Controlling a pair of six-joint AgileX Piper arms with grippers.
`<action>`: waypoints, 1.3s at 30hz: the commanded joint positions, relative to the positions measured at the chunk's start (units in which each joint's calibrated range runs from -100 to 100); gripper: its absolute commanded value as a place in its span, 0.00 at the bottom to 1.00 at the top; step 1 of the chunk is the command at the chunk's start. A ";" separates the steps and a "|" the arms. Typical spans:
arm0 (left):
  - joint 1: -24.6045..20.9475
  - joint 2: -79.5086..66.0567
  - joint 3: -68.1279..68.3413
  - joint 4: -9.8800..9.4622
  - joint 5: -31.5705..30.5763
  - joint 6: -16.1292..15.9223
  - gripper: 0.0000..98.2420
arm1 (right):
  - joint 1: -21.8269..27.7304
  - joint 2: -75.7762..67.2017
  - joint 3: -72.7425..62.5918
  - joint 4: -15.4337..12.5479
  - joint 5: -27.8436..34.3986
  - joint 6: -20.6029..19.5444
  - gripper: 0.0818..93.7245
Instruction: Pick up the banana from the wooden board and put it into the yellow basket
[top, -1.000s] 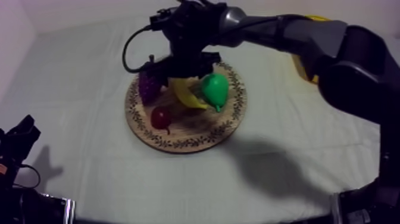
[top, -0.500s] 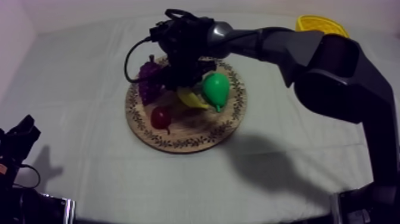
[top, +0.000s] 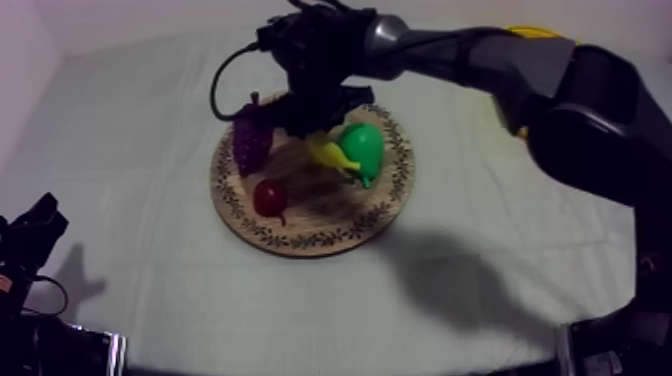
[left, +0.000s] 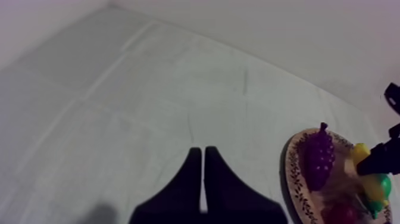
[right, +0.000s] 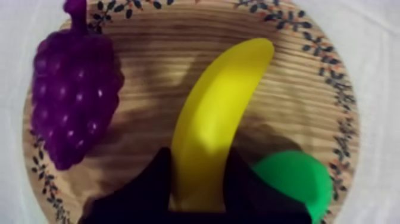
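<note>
One round wooden board (top: 301, 240) lies in the middle of the table, and four toy fruits are on or over it, one of each kind: one banana (right: 217, 119), one pear (top: 363, 147), one bunch of grapes (top: 250, 140) and one small red fruit (top: 270, 197). The right gripper (right: 199, 159) reaches in over the far side of the board, and its two black fingers (right: 156, 187) are clamped on the banana around its middle, one finger at each side. The banana slants over the board between the grapes and the pear, just beside the pear (whether either end touches the wood, I cannot tell). The red fruit sits apart from the others, nearer the board's front rim. One yellow basket (top: 527, 31) stands at the far right of the table, partly behind the right arm. The left gripper (left: 202, 152) hangs over bare cloth well away from the board, its fingers lying together as a narrow wedge with nothing between them.
</note>
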 joint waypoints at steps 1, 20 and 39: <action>-0.01 -0.05 -0.01 -0.03 -0.01 -0.02 0.00 | -0.03 -4.13 1.55 0.31 0.80 0.16 0.10; -0.01 -0.05 -0.01 -0.03 -0.01 -0.02 0.00 | 12.82 -33.83 18.29 6.02 -3.01 4.71 0.11; -0.01 -0.05 -0.01 -0.03 -0.01 -0.02 0.00 | 32.58 -31.83 25.74 9.35 -21.29 8.92 0.13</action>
